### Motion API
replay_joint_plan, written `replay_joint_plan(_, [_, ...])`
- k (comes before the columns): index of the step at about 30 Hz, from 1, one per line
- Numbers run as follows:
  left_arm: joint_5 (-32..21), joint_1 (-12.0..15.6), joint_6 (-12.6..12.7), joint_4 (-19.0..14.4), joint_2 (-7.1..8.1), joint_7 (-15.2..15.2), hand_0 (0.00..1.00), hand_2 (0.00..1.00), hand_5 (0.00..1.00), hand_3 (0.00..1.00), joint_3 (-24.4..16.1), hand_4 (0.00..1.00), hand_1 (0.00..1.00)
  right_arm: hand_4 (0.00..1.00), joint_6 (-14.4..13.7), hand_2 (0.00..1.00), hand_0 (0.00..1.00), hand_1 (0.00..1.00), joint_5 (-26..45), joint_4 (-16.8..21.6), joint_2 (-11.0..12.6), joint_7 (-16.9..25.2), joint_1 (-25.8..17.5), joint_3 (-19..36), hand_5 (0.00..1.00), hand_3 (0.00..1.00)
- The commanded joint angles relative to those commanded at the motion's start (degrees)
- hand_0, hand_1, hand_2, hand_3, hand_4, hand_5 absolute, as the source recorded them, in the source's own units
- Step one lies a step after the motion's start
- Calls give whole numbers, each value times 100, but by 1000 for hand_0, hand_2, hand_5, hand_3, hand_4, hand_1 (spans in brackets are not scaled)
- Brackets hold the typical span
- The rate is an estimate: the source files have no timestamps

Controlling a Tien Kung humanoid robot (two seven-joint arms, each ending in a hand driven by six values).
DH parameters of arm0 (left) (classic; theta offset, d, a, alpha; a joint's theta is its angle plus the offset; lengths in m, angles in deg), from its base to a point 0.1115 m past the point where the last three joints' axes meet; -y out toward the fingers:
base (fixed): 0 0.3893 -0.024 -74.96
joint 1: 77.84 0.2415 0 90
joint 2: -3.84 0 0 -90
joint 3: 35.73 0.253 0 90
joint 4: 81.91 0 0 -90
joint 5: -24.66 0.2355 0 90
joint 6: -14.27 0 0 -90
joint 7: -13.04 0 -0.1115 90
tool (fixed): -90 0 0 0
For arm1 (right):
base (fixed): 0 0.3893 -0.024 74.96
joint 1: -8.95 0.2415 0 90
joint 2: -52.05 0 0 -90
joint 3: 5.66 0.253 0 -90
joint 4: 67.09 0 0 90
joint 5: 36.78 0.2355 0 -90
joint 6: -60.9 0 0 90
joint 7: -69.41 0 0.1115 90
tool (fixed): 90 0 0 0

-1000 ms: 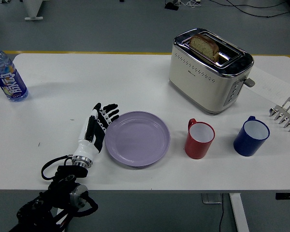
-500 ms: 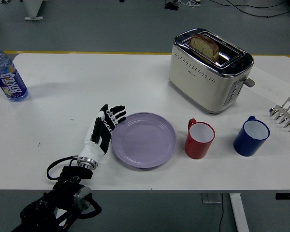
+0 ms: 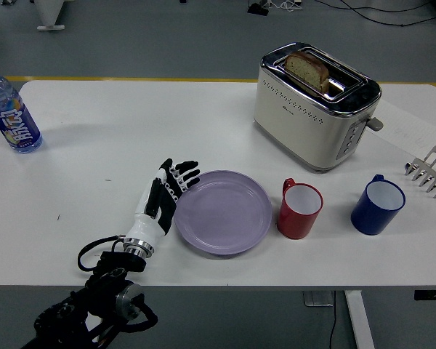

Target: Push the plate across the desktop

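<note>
A lilac plate lies flat on the white table, near its front edge. My left hand rests flat against the plate's left rim, fingers straight and spread, holding nothing. The plate's right rim sits a short gap from a red mug. My right hand is out of view.
A blue mug stands right of the red one. A cream toaster with bread in a slot sits behind them. A water bottle stands at the far left, and a metal rack at the right edge.
My left hand has slid to the right, and the plate has moved with it, closer to the red mug.
</note>
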Motion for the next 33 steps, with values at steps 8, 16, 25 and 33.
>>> replay_joint_plan(8, [144,54,132,-297,0,-12,751,767,998,610,-211,515,763,280,-2,703,669,622,19,4,10,-8,-10,-14,168,582])
replay_joint_plan(16, [426,141,221,-720,156,-196,733,763,998,605,-733,517,751,279,-8,703,670,623,27,7,25,-16,-53,-15,169,583])
replay_joint_plan(25, [657,239,220,-747,601,-506,699,713,998,586,-1622,520,709,279,-17,703,670,624,-10,11,20,-25,-104,27,169,582])
replay_joint_plan(33, [797,481,212,-843,996,-656,695,707,998,583,-2387,522,701,279,-10,703,670,625,-87,13,11,-36,-132,78,169,582])
